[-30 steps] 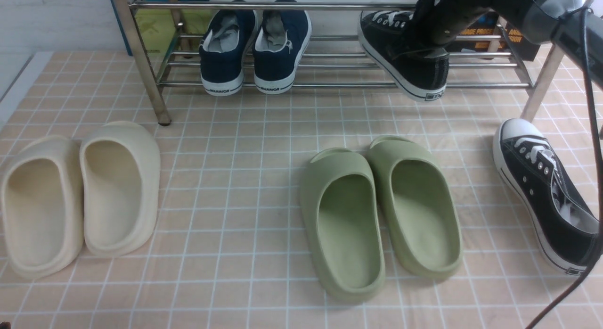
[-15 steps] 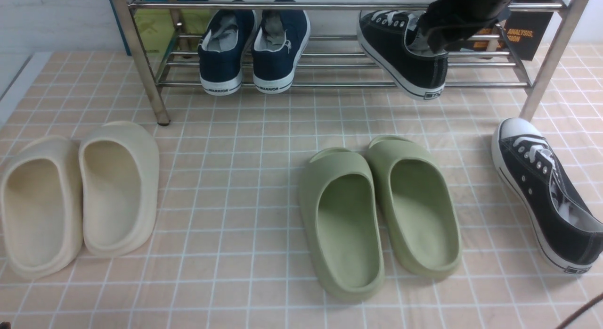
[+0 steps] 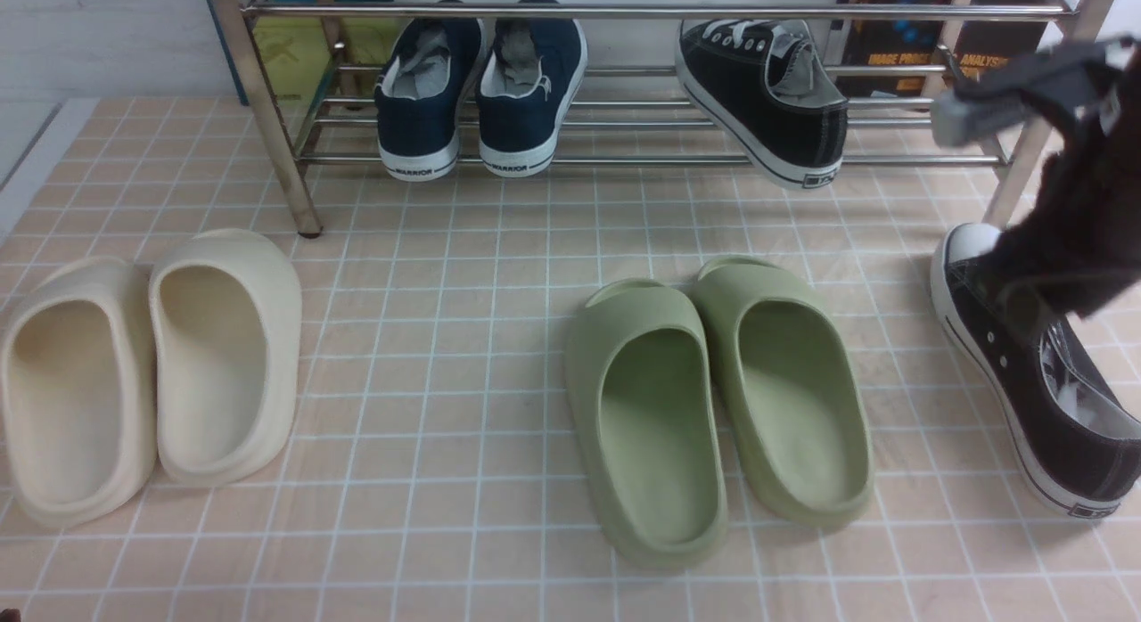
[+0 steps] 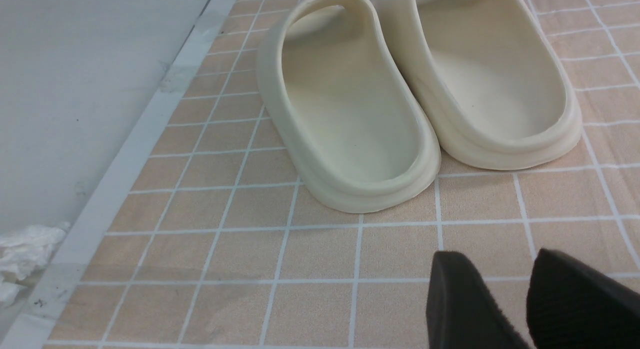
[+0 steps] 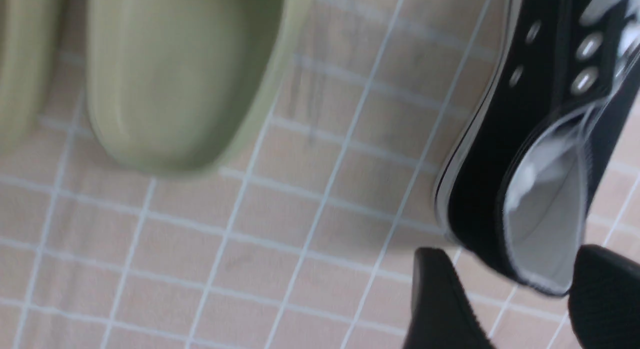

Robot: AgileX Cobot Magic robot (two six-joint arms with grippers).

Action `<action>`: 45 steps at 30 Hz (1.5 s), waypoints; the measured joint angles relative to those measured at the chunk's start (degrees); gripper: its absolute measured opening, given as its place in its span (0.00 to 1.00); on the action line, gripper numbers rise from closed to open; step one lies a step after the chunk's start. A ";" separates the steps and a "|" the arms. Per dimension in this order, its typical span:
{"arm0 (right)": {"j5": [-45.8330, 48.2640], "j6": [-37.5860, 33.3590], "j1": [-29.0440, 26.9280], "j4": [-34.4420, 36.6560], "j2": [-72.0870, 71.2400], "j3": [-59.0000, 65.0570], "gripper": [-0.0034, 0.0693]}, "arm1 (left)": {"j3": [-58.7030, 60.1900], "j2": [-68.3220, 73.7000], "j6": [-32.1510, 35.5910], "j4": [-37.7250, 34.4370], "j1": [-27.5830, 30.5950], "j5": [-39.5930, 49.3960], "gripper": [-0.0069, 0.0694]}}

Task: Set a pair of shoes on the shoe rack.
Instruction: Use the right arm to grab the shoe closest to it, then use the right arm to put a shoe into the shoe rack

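Your right gripper (image 5: pixel 522 309) is spread wide and holding nothing. The heel of the floor sneaker (image 5: pixel 530 154) sits just ahead of the gap between its fingers (image 5: pixel 440 299), unclamped. In the front view your right arm (image 3: pixel 1083 185) comes in from the right edge, blurred, slanting down over that shoe's laces. The floor sneaker (image 3: pixel 1025 381) lies on the tiles beside the rack's right leg. Its long axis runs front to back, white toe towards the shoe rack (image 3: pixel 624 160), heel nearer you and angled right. The racked sneaker (image 3: pixel 767 96) is on the bars at the right end, toe pointing back and left, heel jutting over the front bar. Navy sneakers (image 3: pixel 481 96) stand further left on the rack, and the green slippers (image 3: pixel 722 408) are mid-floor. Your left gripper (image 4: pixel 510 309) hangs low over the tiles, fingers slightly parted and empty, just behind the heels of the cream slippers (image 4: pixel 350 104)
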 joint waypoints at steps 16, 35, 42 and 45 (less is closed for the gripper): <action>-20.63 8.45 -5.55 -5.52 1.14 15.64 0.54 | 0.00 0.00 0.00 0.00 0.00 0.00 0.40; -24.50 8.45 -5.55 -7.12 7.28 15.26 0.05 | 0.00 0.00 0.00 0.11 0.00 0.00 0.40; -21.51 4.75 -5.55 -3.18 -0.04 9.32 0.05 | 0.00 0.00 0.00 1.78 0.00 0.13 0.40; -21.73 2.69 -5.55 -1.43 -0.47 5.00 0.05 | 0.00 0.00 0.00 3.47 0.00 0.30 0.40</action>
